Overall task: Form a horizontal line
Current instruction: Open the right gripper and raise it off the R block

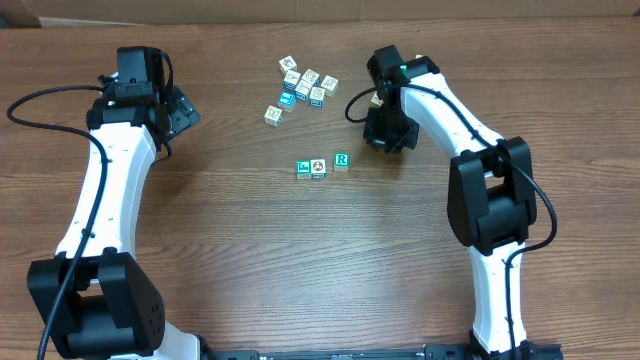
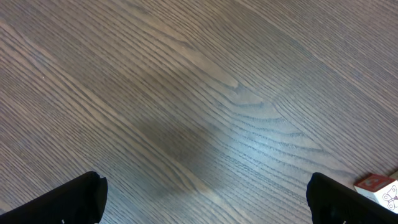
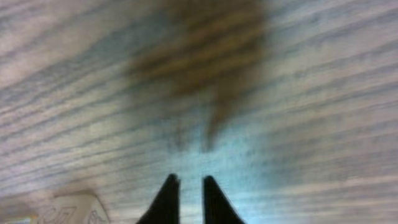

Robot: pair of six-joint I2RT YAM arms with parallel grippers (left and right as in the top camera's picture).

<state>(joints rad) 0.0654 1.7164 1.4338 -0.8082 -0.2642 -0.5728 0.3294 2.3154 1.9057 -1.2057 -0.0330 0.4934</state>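
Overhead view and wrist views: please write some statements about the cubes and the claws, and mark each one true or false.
1. The row has three cubes. True.
2. The R cube is at the left end of the row. False: it is at the right end.
3. The right claw holds a cube. False: it is shut and empty.
4. The left claw is open. True.
5. The loose cubes lie beyond the row, away from the arm bases. True.
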